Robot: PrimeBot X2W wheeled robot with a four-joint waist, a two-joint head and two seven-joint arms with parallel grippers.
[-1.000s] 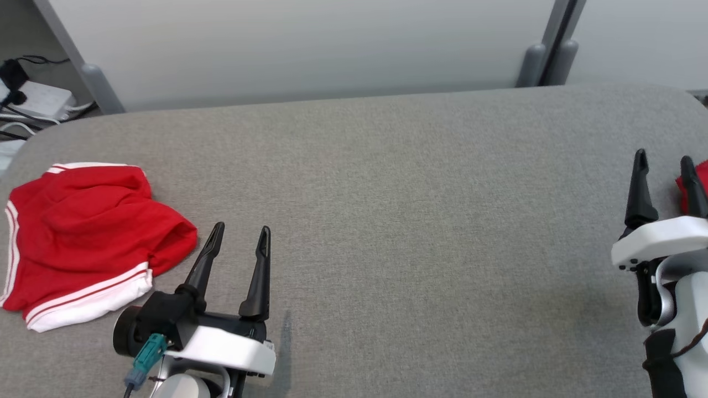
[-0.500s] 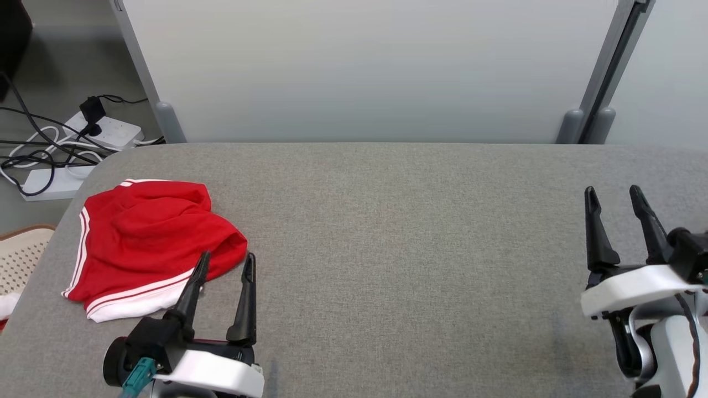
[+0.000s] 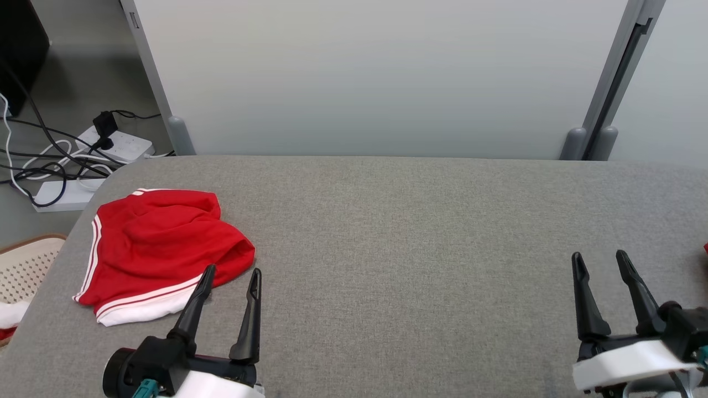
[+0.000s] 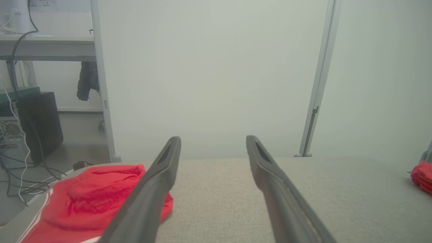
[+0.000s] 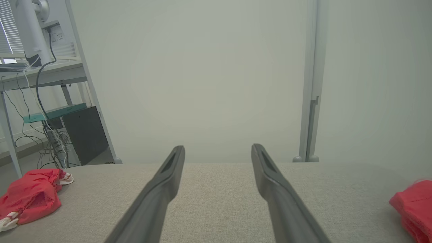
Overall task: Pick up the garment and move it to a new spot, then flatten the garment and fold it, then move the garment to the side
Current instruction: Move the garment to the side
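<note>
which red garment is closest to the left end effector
The red shorts with white stripes, lying just ahead of the left end effector at the table's left end. The other red garment sits far off at the table's right edge.

A pale partition panel [image 3: 365, 77] with grey posts [image 3: 605, 83] stands behind the grey fabric-covered table [image 3: 415, 232]. Left of it, on the grey floor [image 3: 77, 77], lie a white power strip [image 3: 119, 145] and tangled cables [image 3: 50, 166], near a black computer tower [image 5: 84, 135]

You've got a grey fabric table [image 3: 420, 232] with crumpled red shorts [image 3: 149, 249] lying near its left end. A second red cloth [image 5: 413, 206] sits at its right edge.
</note>
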